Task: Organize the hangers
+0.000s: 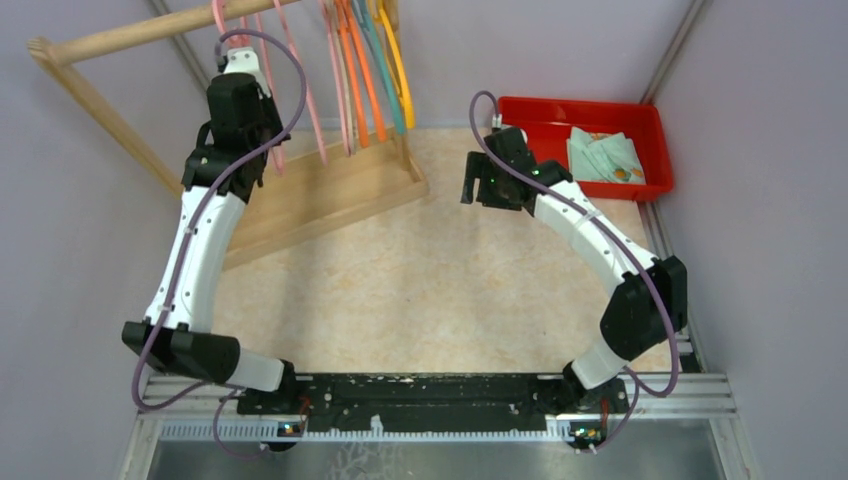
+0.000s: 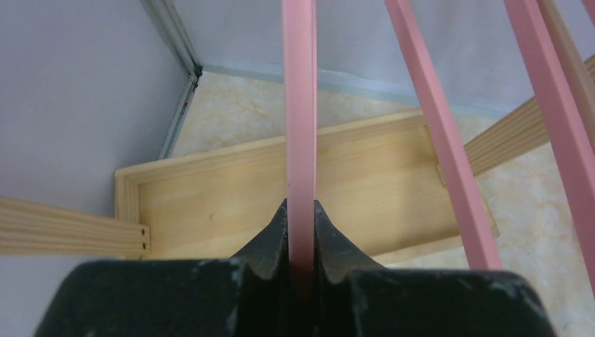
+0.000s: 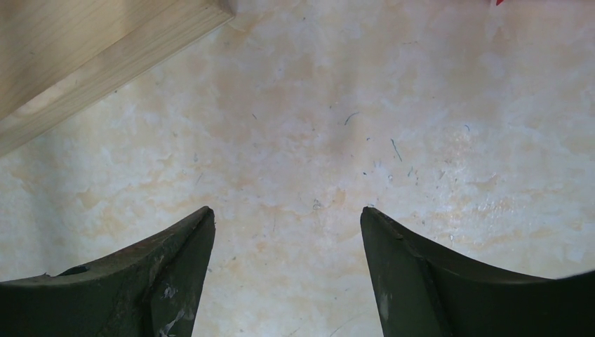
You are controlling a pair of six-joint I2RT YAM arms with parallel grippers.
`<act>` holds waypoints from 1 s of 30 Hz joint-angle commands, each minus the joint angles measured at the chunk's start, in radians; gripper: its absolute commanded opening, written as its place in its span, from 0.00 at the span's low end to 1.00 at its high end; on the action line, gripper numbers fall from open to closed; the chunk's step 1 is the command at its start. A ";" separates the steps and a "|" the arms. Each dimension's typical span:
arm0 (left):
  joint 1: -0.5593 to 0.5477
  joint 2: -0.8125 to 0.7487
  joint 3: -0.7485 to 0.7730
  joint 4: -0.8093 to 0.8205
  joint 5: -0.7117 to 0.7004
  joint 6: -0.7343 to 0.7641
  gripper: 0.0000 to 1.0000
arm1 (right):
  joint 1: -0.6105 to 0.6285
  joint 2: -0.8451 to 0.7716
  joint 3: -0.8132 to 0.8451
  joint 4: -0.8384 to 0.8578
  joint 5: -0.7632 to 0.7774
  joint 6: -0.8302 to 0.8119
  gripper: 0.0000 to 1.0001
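Note:
Several hangers hang from the wooden rack's pole (image 1: 150, 35) at the back left: pink ones (image 1: 310, 100), orange (image 1: 355, 80), teal (image 1: 385, 70) and yellow (image 1: 400, 60). My left gripper (image 2: 300, 205) is raised among them and is shut on the bar of one pink hanger (image 2: 300, 105), which runs straight up between the jaws. Two more pink hanger bars (image 2: 435, 126) slant past on its right without touching the fingers. My right gripper (image 3: 286, 210) hovers open over bare table, right of the rack's base, with nothing between its fingers (image 1: 470, 185).
The rack's flat wooden base (image 1: 330, 190) lies on the beige table under the hangers, with a slanted wooden side post (image 1: 100, 110) to its left. A red bin (image 1: 590, 115) holding a pale green cloth (image 1: 605, 155) sits at the back right. Grey walls enclose both sides.

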 commanded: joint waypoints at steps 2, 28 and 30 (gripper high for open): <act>0.060 0.079 0.129 0.025 0.108 0.028 0.00 | -0.016 -0.023 0.055 0.007 0.023 -0.017 0.76; 0.110 0.068 -0.052 -0.036 0.235 -0.037 0.37 | -0.035 -0.006 0.029 0.005 -0.010 -0.022 0.76; 0.109 0.041 -0.075 -0.017 0.241 -0.034 0.39 | -0.035 -0.012 0.019 0.009 -0.011 -0.022 0.76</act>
